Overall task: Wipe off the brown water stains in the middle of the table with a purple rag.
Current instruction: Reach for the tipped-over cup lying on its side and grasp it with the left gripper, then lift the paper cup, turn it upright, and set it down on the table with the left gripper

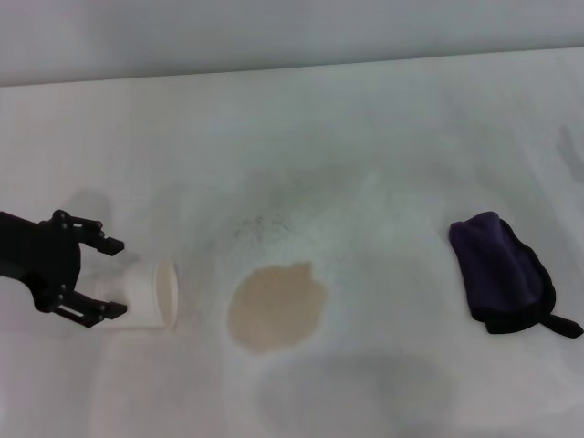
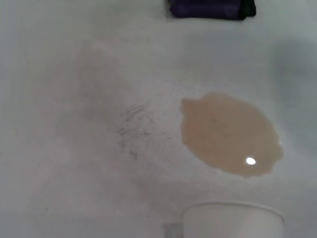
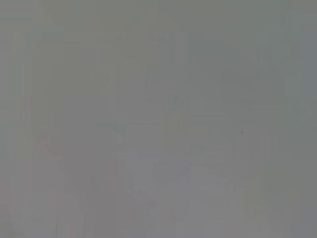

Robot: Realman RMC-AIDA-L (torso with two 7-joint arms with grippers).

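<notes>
— Why is your left claw (image 1: 108, 276) down at eight o'clock, by the paper cup (image 1: 148, 294)?

— I have it spread wide above the base of the cup, which lies on its side with its mouth toward the puddle (image 1: 277, 305). Whether my fingers (image 1: 91, 311) touch it, I can't tell. I'd guess the cup spilled that puddle.

— And the puddle?

— It's mid-table, just beside the cup's mouth, tan and unwiped. Grey smudges (image 2: 136, 130) lie beyond it.

— The rag (image 1: 502, 271)?

— It's folded at three o'clock on the table (image 1: 365, 137), well apart from the puddle and untouched. My left wrist view cuts off most of it.

— Your right claw?

— Out of sight; its camera shows only blank grey.
</notes>
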